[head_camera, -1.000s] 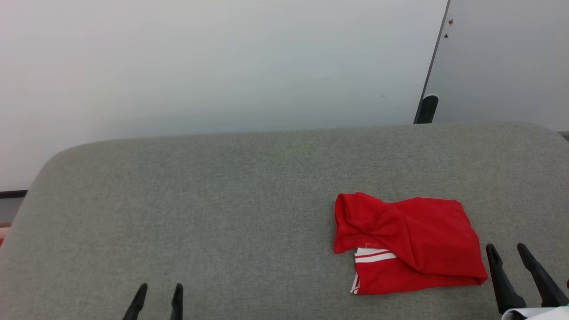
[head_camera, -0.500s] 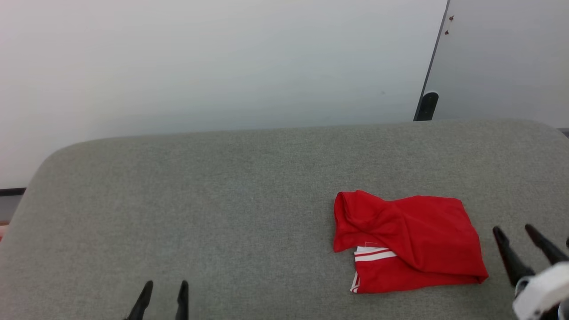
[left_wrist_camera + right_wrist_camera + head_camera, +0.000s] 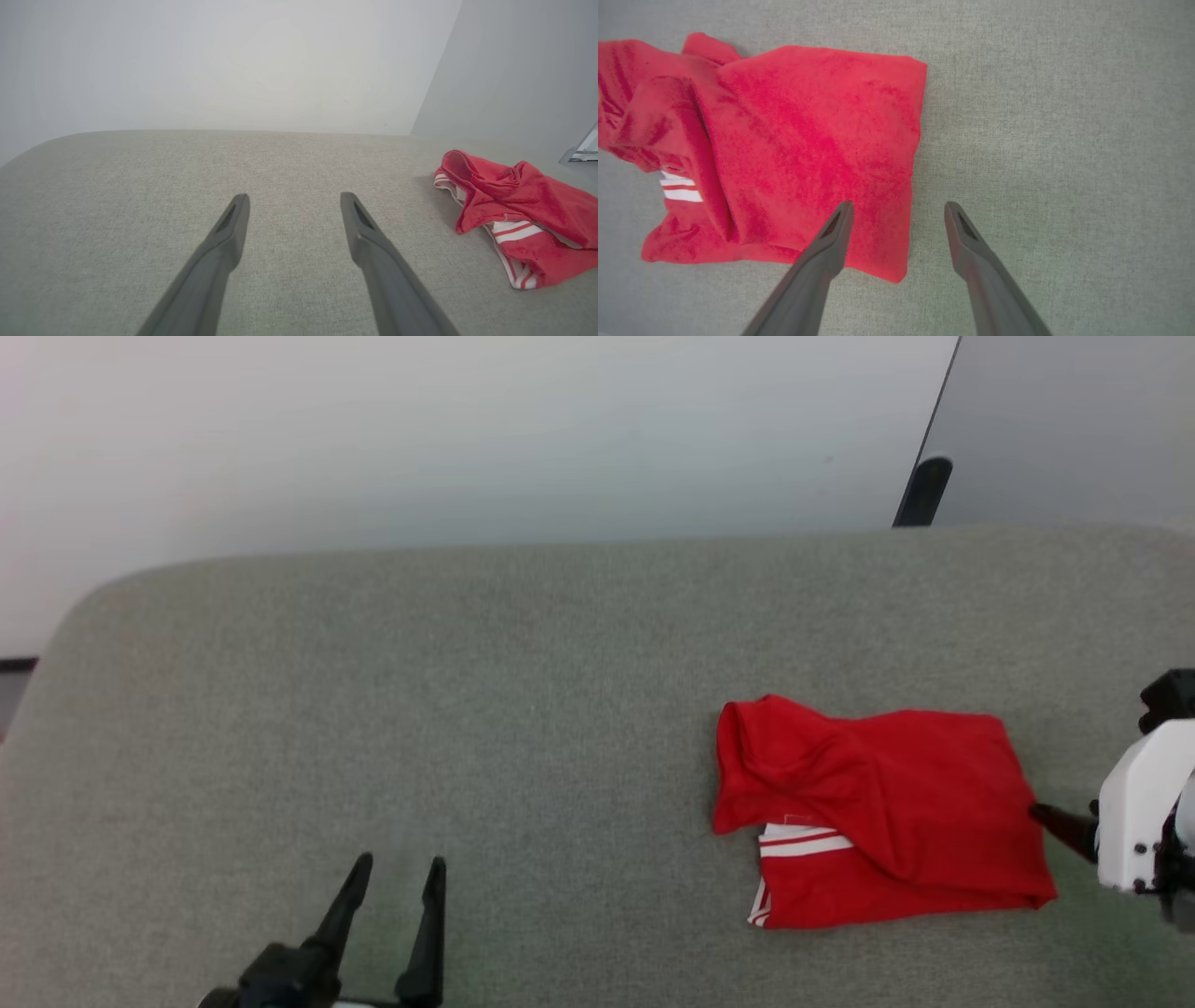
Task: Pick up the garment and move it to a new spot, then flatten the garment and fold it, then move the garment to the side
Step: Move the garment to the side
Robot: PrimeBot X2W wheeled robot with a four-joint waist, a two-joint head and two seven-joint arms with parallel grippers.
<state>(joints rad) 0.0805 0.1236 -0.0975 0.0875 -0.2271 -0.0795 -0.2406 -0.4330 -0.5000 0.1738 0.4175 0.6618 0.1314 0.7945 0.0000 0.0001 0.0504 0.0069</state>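
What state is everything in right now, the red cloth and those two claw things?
garment, crumpled, lying loose on the grey cushion, not held.
left gripper, open, empty, well away from the garment.
right gripper, open, empty, poised astride the garment's edge.

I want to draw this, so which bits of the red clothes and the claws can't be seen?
Bright red soft garment with white stripes: its top layer hides the folds underneath in the head view; the left wrist view's right edge cuts it off.
Right claw: in the head view its white wrist block covers most of its fingers.
Left claw: the head view's bottom edge cuts off its base.
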